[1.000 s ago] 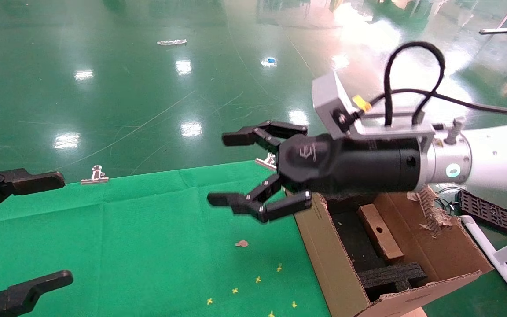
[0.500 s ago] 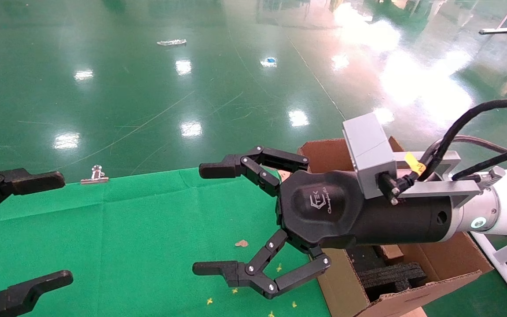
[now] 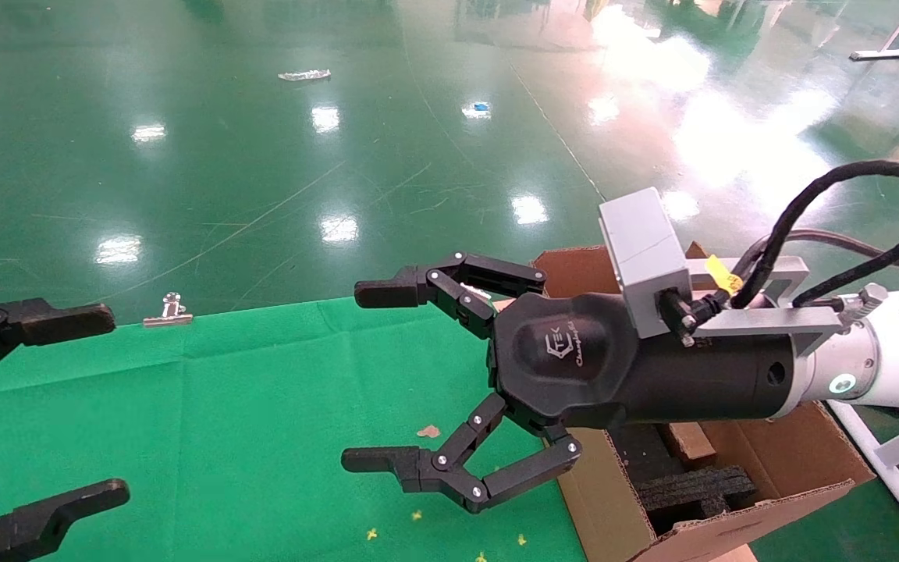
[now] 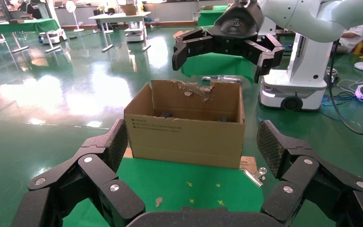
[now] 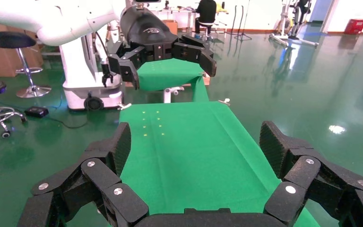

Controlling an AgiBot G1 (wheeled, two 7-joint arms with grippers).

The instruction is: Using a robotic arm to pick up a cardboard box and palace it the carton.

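The small brown cardboard box (image 3: 690, 442) lies inside the large carton (image 3: 604, 507), next to black foam (image 3: 691, 489), and my right arm hides most of it. My right gripper (image 3: 364, 376) is open and empty. It hangs over the green cloth just left of the carton, on the white robotic arm (image 3: 898, 355). The carton also shows in the left wrist view (image 4: 184, 137), with the right gripper (image 4: 227, 45) above and behind it. My left gripper (image 3: 106, 403) is open and empty at the cloth's left edge.
The green cloth (image 3: 262, 406) covers the table and has small yellow marks. A metal clip (image 3: 168, 309) holds its far edge, and another clip (image 4: 256, 174) sits by the carton's corner. A cardboard scrap (image 3: 428, 431) lies on the cloth. Glossy green floor surrounds the table.
My right gripper moved from the cloth's far edge up and nearer, over the cloth, staying open. The small box stayed in the carton. The left gripper has not moved.
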